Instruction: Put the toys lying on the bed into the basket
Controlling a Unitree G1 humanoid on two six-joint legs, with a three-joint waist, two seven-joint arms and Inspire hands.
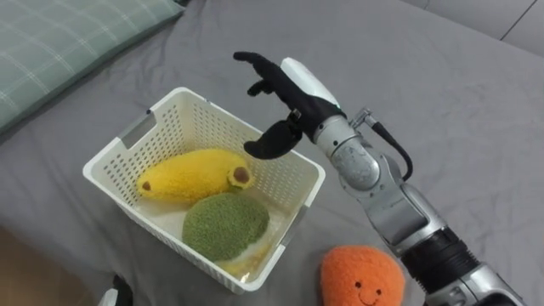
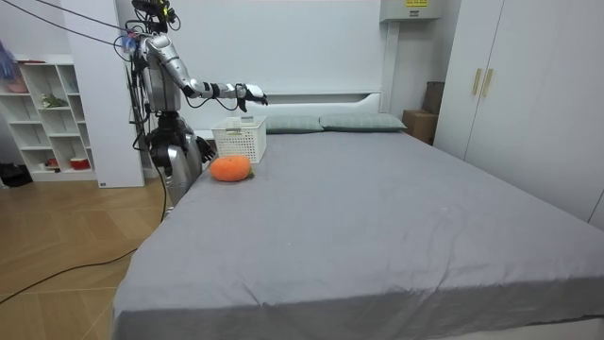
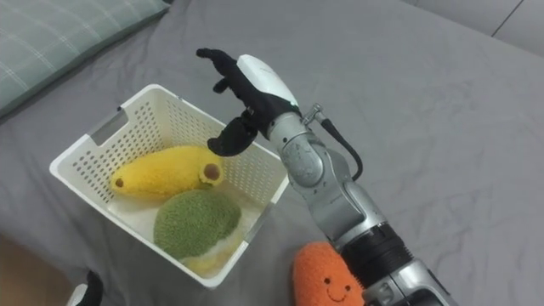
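Observation:
A white slatted basket (image 1: 119, 157) (image 3: 81, 153) (image 2: 241, 143) sits on the grey bed and holds a yellow plush banana (image 1: 191, 174) (image 3: 166, 177) and a green plush ball (image 1: 225, 225) (image 3: 194, 223). My right hand (image 1: 280, 93) (image 3: 242, 89) (image 2: 247, 93) hovers above the basket's far rim, open, fingers relaxed and nothing in it. An orange plush toy with a smiling face (image 1: 361, 276) (image 3: 325, 276) (image 2: 229, 168) lies on the bed just right of the basket, under my right forearm.
A pale green checked pillow (image 1: 59, 42) (image 3: 51, 38) lies at the upper left. The grey bed (image 2: 377, 217) stretches far to the right. I stand at the bed's edge by a white shelf (image 2: 47, 113); wardrobes (image 2: 528, 85) line the room view's right.

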